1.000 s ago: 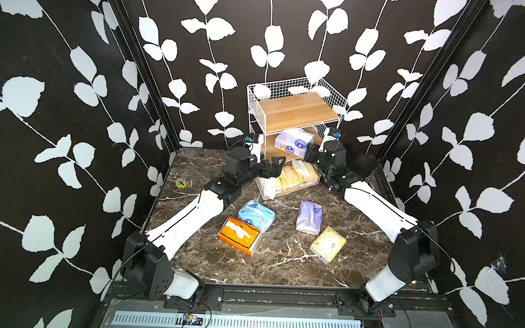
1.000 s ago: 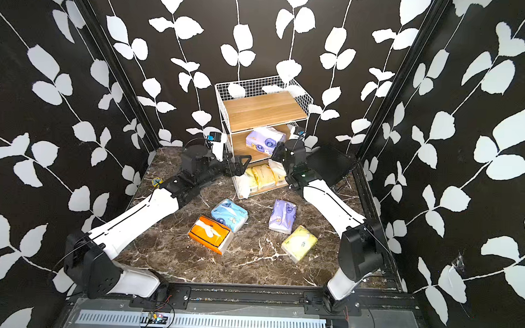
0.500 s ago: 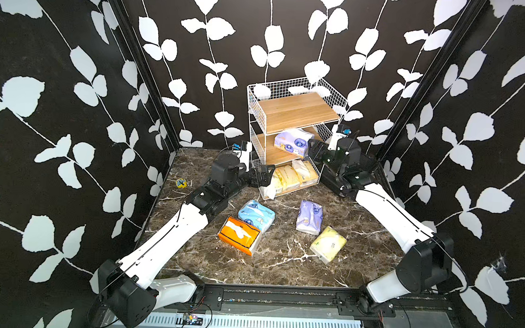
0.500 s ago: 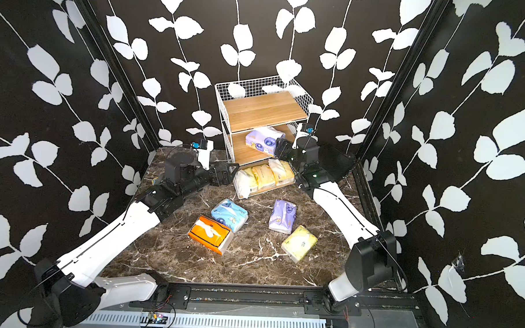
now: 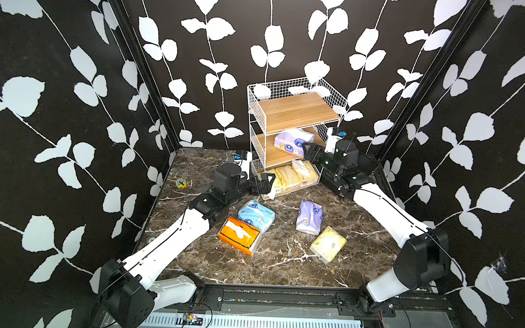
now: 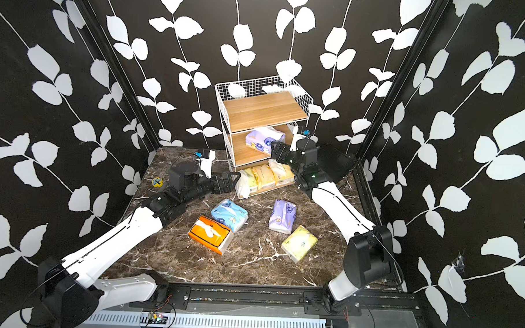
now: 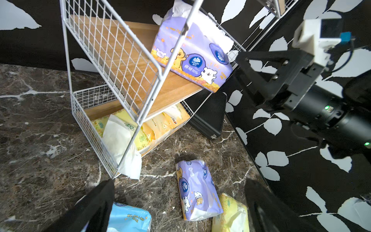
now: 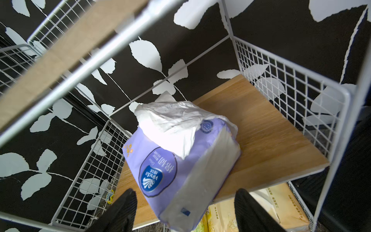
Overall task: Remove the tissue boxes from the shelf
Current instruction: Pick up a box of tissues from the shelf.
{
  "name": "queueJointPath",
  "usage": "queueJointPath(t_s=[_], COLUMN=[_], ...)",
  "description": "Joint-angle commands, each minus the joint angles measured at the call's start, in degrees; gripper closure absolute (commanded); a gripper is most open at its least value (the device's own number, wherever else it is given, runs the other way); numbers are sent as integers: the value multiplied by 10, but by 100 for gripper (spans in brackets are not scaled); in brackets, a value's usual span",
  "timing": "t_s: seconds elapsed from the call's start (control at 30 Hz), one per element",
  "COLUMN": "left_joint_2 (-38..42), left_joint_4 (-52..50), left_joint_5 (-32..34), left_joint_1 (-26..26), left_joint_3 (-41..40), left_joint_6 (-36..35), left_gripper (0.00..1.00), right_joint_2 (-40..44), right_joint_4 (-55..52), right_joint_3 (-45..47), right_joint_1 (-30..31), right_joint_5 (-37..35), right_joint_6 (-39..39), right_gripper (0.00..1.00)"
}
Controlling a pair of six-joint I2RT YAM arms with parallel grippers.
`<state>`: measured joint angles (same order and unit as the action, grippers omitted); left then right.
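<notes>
Left claw, spread wide, has backed off to the front-left corner of the shelf. The yellow packs stay in the bottom tier. Right claw stands open at the middle tier's lavender pack. Only the right wrist view shows it overhanging the board between the fingers, possibly untouched. Both top views add the orange box and three loose packs on the tabletop.

Top views overlook shelf; wrist views close, apparently tilted.
</notes>
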<state>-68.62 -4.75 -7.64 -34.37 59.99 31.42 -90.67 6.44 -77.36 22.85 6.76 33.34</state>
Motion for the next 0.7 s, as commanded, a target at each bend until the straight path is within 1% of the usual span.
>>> queueJointPath(t_s=[0.0,0.13,0.23,0.33,0.43,0.6,0.67], left_joint_2=[-10,-34,-45,-53,-57,-63,-63], left_joint_4=[37,33,34,36,39,41,43], left_joint_5=[-15,-21,-21,-21,-20,-22,-21], left_joint_1=[-4,-7,-8,-8,-9,-9,-9], left_joint_3=[7,26,29,29,27,25,23], left_joint_6=[8,2,0,-3,-4,-2,-1], left_gripper=[1,1,1,1,1,1,1], right_joint_2=[-25,-44,-59,-65,-69,-78,-76], right_joint_4=[16,23,23,35,54,60,64], right_joint_3=[-29,-36,-44,-32,-18,-23,-21], right_joint_1=[-2,-2,-2,-1,-1,-1,-1], right_joint_5=[2,-12,-8,-14,-18,-8,-9], right_joint_6=[4,8,13,20,26,24,24], right_gripper=[22,21,21,22,31,59,67])
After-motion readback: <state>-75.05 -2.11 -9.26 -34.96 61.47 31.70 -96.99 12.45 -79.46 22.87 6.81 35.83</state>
